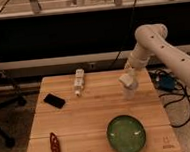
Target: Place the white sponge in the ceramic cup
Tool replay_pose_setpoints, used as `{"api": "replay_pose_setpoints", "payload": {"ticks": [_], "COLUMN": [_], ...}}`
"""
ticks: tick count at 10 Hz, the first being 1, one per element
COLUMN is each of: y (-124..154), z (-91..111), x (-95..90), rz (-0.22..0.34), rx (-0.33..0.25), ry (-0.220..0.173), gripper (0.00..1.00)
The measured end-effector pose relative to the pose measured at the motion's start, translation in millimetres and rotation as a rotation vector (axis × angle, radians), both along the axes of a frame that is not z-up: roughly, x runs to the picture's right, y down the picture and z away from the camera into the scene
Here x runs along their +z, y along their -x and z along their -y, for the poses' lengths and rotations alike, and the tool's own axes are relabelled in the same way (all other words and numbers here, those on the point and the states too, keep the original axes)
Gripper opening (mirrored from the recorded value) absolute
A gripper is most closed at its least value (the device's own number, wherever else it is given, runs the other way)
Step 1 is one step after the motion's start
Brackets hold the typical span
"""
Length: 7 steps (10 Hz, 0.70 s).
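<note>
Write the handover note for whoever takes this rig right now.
Gripper: at the table's right rear, directly above the ceramic cup, with the white sponge at its tip.
Ceramic cup: upright on the wooden table, behind the green bowl.
Done: sponge picked up and carried over the cup.
Left: lower, release the sponge into the cup, withdraw.
Also on the table: white bottle, black phone, red object.

No text can be read anywhere. The gripper (pixel 127 80) hangs over the cup (pixel 130 93), right of frame centre.
</note>
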<state>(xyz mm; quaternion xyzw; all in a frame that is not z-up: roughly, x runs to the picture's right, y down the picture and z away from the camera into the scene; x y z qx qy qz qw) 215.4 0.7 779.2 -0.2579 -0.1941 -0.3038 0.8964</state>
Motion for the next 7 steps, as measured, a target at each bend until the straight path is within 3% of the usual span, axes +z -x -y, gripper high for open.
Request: {"api": "replay_pose_setpoints", "payload": {"ticks": [5,7], "y": [-10,-13], "z": [-8,-6], "x": [8.1,13.3], "rz": [-0.020,-0.028], "rx": [0.009,0.015], "ry": [0.025,0.026], "gripper": [0.69,0.80]}}
